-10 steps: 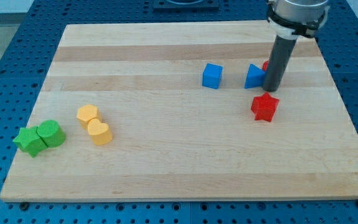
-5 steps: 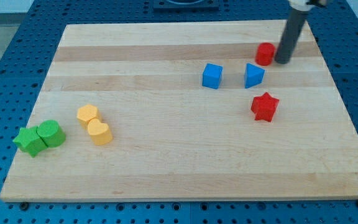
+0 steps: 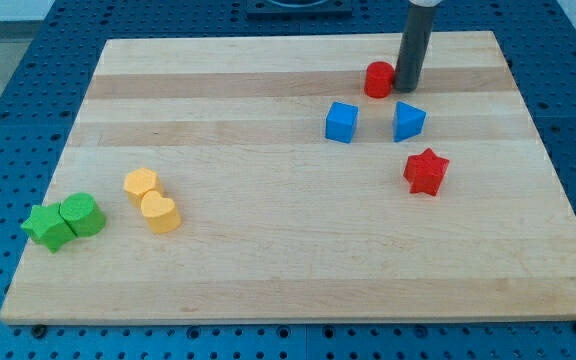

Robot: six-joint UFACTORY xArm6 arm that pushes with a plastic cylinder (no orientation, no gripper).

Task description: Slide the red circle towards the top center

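The red circle sits near the view's top, right of centre, on the wooden board. My tip rests on the board just right of the red circle, touching or nearly touching its right side. The dark rod rises from there to the view's top edge.
A blue cube and a blue triangle-like block lie just below the red circle. A red star is lower right. A yellow hexagon and a yellow heart sit at left, with a green star and a green block.
My tip swung up around the red circle's right side and moved left, pushing the red circle left and slightly up. The other blocks have not moved.
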